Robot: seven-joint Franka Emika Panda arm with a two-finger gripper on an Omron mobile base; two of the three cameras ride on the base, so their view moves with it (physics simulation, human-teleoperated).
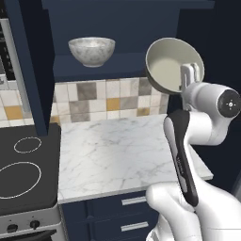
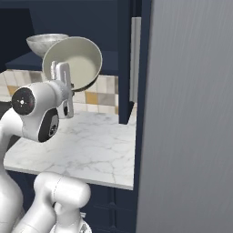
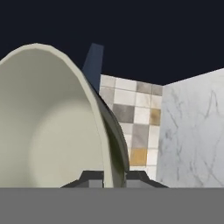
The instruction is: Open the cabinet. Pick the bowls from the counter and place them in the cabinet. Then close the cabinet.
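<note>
The navy cabinet stands open, its left door swung out. On its shelf sits the marbled bowl, upright. My gripper is shut on the rim of the plain beige bowl. That bowl is tipped on its side, held in the air at about shelf height, to the right of the marbled bowl. Below both lies the white marble counter, with no bowl on it.
A black stovetop borders the counter on the left, and navy drawers run under it. The cabinet's right door with its silver handle stands close to the arm. A tall grey panel walls off the right side.
</note>
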